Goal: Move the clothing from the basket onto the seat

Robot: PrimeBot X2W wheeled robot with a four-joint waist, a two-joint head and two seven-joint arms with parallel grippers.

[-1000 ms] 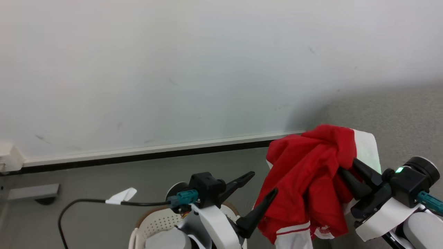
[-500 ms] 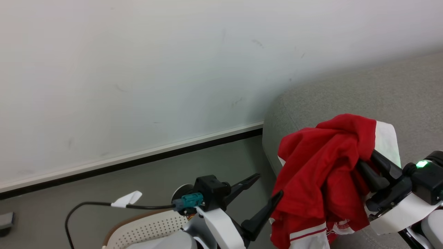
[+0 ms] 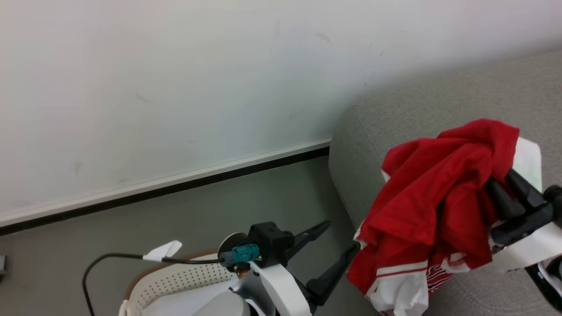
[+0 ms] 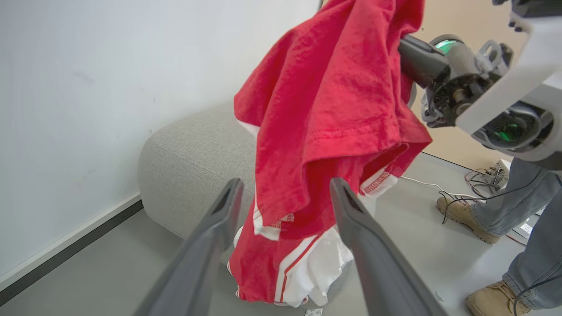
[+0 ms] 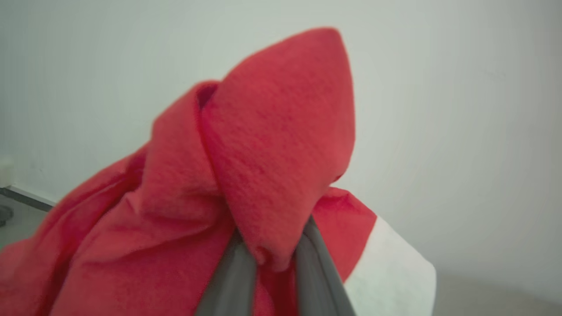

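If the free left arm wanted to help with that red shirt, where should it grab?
Probably the hanging striped hem, approached from the robot's left: the clothing dangles bunched from the right end effector, and that loose edge hangs just ahead of the open left end effector.

A bare test room: a light-grey fabric sofa is standing by a plain white wall, loose cables trailing across smooth grey floor.

We see clothing bright red, white red-striped trim at its 6 o'clock; seat light grey; basket cream-white, perforated.
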